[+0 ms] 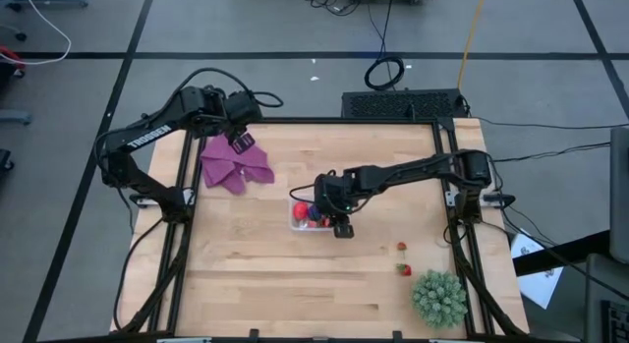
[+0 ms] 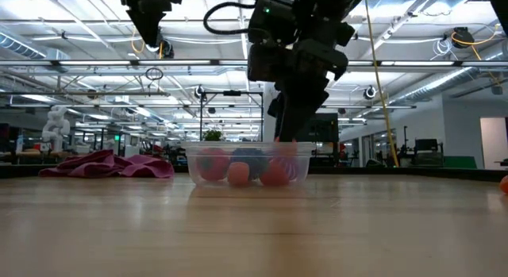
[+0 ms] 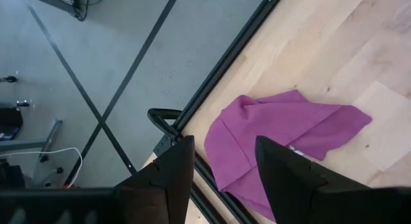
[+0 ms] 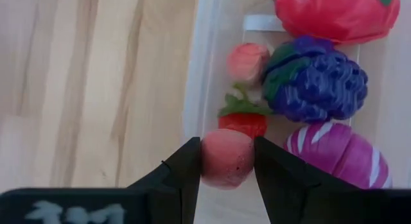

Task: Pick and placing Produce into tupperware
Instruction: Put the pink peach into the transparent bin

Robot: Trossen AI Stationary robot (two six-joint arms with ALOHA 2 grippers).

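Observation:
The clear tupperware [image 1: 295,222] sits mid-table and shows in the low view [image 2: 198,170] with fruits inside. The right wrist view shows a red fruit [image 4: 334,15], a blue-purple berry [image 4: 314,79], a small pink one [image 4: 247,60], a strawberry [image 4: 244,118] and a striped magenta one [image 4: 337,153] in it. My right gripper [image 4: 227,150] reaches down over the tub's side [image 1: 339,223], shut on a pale pink fruit. Two red fruits [image 1: 401,247] [image 1: 404,269] lie on the table to the tub's right. My left gripper [image 3: 225,160] hangs open, high above the purple cloth [image 3: 282,134]. My right gripper pinches the pale pink fruit [image 4: 226,161] between its two fingers, across its round sides, coming from above and pointing down. The fruit sits just inside the tub's wall [image 4: 199,76], beside the strawberry. Whether it rests on the tub's floor cannot be told.
A green spiky plant [image 1: 438,297] stands at the table's near right corner. The purple cloth [image 1: 234,164] lies crumpled at the far left. Bare wood stretches across the near half of the table [image 1: 275,284]. Black frame rails edge the table.

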